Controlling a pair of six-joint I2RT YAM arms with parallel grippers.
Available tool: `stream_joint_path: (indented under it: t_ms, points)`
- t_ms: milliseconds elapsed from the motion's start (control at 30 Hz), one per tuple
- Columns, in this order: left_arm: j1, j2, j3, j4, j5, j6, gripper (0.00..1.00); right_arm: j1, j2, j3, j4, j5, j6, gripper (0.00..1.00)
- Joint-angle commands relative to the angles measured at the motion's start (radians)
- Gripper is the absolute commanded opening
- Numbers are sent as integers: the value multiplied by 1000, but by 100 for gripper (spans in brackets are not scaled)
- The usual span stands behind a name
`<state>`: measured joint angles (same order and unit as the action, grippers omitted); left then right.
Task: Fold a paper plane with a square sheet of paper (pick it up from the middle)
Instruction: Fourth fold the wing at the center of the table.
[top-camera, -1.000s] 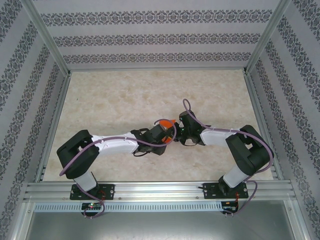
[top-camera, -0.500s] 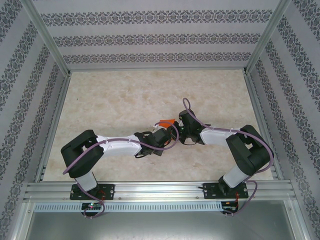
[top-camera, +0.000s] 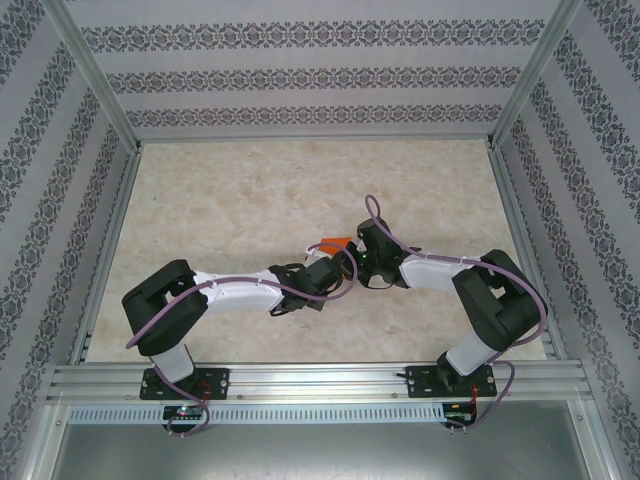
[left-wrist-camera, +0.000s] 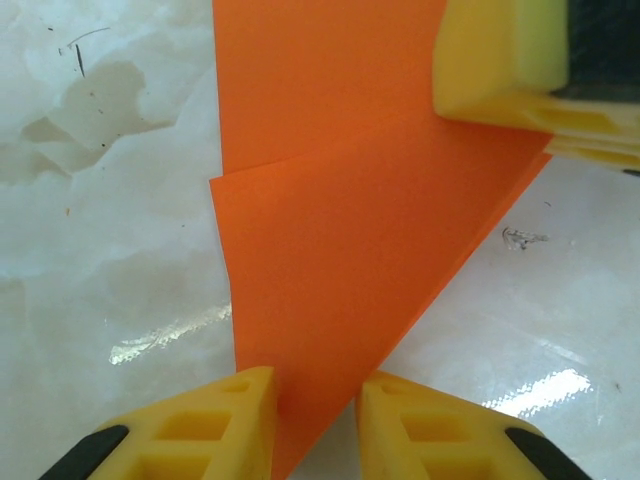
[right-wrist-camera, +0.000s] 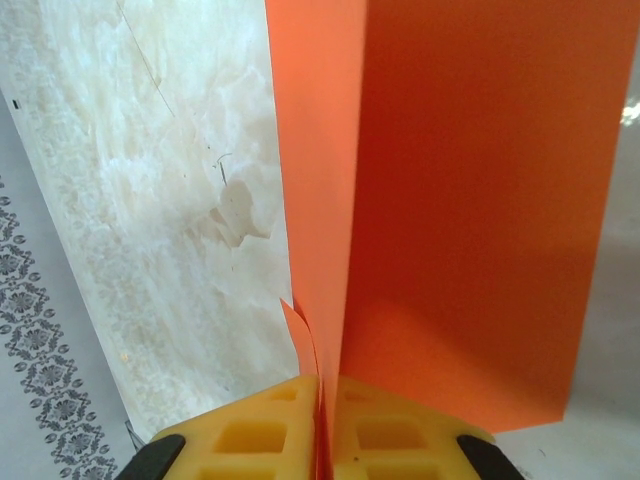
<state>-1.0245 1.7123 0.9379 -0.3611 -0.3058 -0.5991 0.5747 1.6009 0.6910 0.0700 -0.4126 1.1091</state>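
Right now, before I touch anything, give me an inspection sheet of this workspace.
Surface: pale marbled table, with small marks and glare patches.
Job's things: orange paper, folded into overlapping layers, between the two tools.
Clutter: nothing seen.
Tools: left tool open, the paper's tip between its fingers; right tool shut on the paper.
Cables: purple cables run along both arms, one looping up by the right wrist.
Surroundings: patterned walls, aluminium frame.

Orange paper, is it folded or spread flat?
Folded: the orange paper shows an overlapping flap edge, and the right gripper pinches doubled layers at a crease.
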Motion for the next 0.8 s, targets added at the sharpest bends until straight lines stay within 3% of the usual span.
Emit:
stream_joint_path:
  t_ms: [0,267,633,700,767]
  points:
    - [-14,24,24,-4,-38,0,28,10,-4,27,-7,5,-3,10]
    - [-14,33,25,-16,-55,1,26,12,2,34,-12,1,-5,10]
    - [-14,33,29,-19,-67,9,15,11,1,45,-32,1,-20,11]
    - [-14,31,30,-21,-71,11,15,11,1,49,-38,-1,-27,10]
    - [-14,20,24,-12,-68,19,22,11,-1,52,-40,0,-27,8]
